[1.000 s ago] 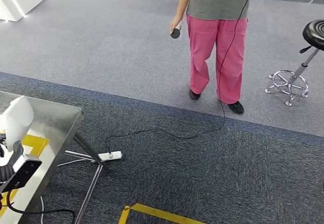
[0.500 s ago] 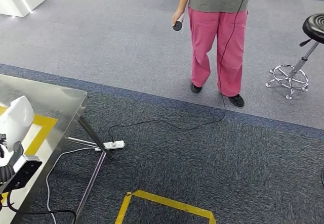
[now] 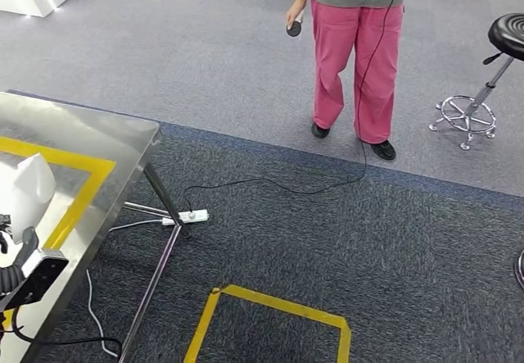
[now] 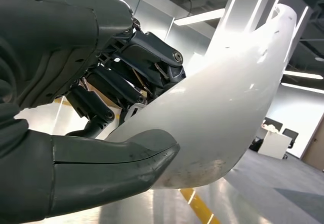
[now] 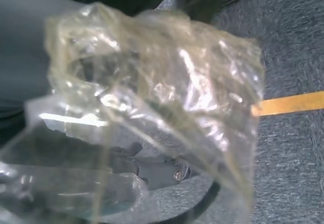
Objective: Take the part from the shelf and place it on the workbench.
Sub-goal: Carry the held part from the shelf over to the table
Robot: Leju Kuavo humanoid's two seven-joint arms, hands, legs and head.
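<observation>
One robot hand [image 4: 76,133] around part [image 4: 229,107]

You see the person [image 3: 355,43] only from the chest down, the picture's top edge cutting off the rest. The tabletop [image 3: 117,138] runs off the left edge, and so does the white part [image 3: 28,191]. In the right wrist view, crumpled clear plastic [image 5: 153,102] blurs and hides the right hand [image 5: 153,171].

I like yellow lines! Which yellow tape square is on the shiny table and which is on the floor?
The yellow outline at left lies on the steel workbench; the other yellow square is taped onto the dark carpet.
</observation>
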